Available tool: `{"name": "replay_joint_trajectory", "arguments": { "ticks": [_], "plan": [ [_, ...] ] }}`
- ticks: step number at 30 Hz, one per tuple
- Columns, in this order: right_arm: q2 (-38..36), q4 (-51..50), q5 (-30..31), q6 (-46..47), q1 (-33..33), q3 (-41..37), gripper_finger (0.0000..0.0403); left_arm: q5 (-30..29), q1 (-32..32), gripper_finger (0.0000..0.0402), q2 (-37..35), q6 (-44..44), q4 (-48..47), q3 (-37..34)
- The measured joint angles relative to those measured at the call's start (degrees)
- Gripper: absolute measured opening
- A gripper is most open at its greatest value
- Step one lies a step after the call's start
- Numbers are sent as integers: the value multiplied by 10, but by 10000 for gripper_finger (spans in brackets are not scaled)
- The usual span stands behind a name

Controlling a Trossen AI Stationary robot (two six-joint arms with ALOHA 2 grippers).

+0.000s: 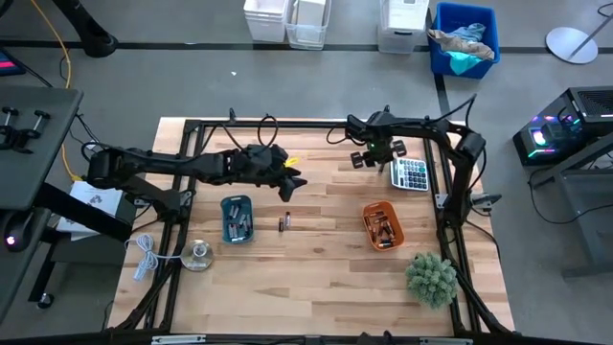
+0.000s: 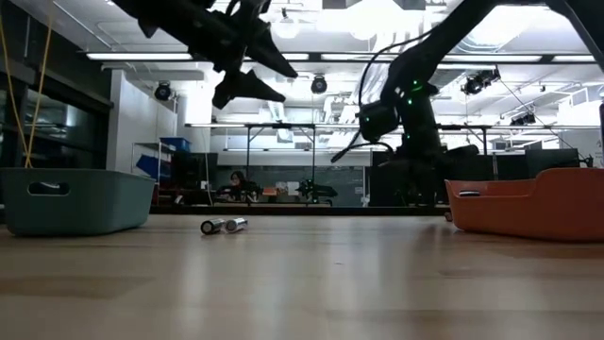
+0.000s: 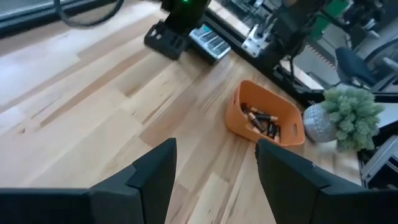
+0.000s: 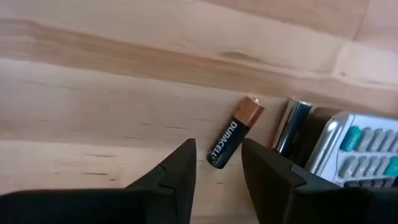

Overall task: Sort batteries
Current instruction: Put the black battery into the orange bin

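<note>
- Two loose batteries (image 1: 283, 223) are lying side by side on the bare wooden table (image 1: 316, 278), between the blue tray (image 1: 236, 218) and the orange tray (image 1: 382, 226); the low view is showing them touching the tabletop, apart from both trays.
- The blue tray is holding several batteries, and the orange tray (image 3: 264, 121) is holding a small heap of dark, copper-ended ones.
- The left gripper (image 1: 293, 181) is hanging above the table beyond the loose pair, its fingers (image 3: 155, 177) standing spread apart with nothing between them.
- The right gripper (image 4: 217, 171) is hovering low at the far side of the table beside the grey calculator (image 1: 412, 174), its fingers parted and gripping nothing.
- Just ahead of those fingers a black, copper-topped battery (image 4: 233, 141) is lying on the wood, with a silvery battery (image 4: 291, 124) resting against the calculator's edge.
- A potted plant (image 1: 431, 278) is standing near the table's right front corner.
</note>
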Motion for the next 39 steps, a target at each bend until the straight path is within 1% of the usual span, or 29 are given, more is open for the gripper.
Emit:
{"name": "replay_joint_trajectory", "arguments": {
  "ticks": [9,14,18,22,25,27,29,30,34,37,39],
  "plan": [
    [28,-4,-18,42,-24,0,125,12,0,207,0,27,-3,1],
    [43,2,-26,44,-31,0,125,13,0,207,0,32,-14,1],
    [59,11,-57,38,-32,3,124,13,0,207,0,32,-20,1],
    [68,29,-85,8,-30,3,124,13,0,207,0,32,-32,1],
    [68,55,-107,-35,-24,2,109,25,0,207,-2,30,-29,1],
    [69,63,-123,-51,-22,2,80,60,0,207,-10,36,-10,0],
    [69,64,-124,-67,-16,2,38,102,2,207,-27,51,16,0],
    [69,65,-124,-77,-14,2,34,113,3,207,-39,56,29,0],
    [71,63,-134,-125,5,15,34,116,13,207,-107,68,74,0],
    [65,68,-141,-163,40,38,34,107,20,207,-169,82,99,1],
    [54,84,-177,-194,69,49,34,87,23,207,-206,91,99,1]
  ]
}}
